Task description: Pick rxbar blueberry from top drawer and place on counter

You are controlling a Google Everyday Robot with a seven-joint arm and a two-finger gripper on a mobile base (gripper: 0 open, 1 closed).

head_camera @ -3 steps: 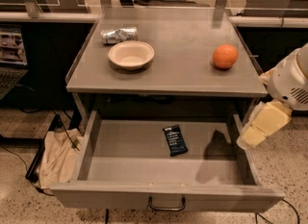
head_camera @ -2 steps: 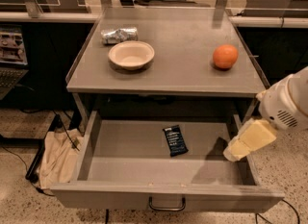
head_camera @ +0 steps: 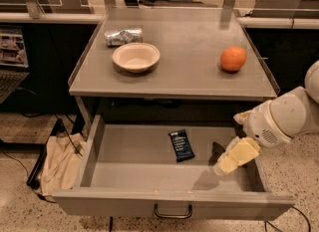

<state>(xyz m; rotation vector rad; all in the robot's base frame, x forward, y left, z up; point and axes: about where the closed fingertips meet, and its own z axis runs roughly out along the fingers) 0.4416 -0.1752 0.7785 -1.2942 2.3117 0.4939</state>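
The rxbar blueberry (head_camera: 181, 146), a small dark navy bar with white lettering, lies flat on the grey floor of the open top drawer (head_camera: 134, 171), a little right of the middle. My gripper (head_camera: 232, 159), cream-coloured, hangs over the drawer's right part, to the right of the bar and apart from it. It holds nothing. The counter (head_camera: 189, 71) is the grey tabletop above the drawer.
On the counter stand a cream bowl (head_camera: 136, 57), a crumpled silver foil packet (head_camera: 123, 37) behind it, and an orange (head_camera: 233, 58) at the right. The drawer's dark pull handle (head_camera: 172, 211) is at the front. A cloth bag (head_camera: 60, 164) lies on the floor at the left.
My gripper has moved left and down, from beside the drawer's right edge to over the drawer's right part, nearer the bar. The bar has not moved.
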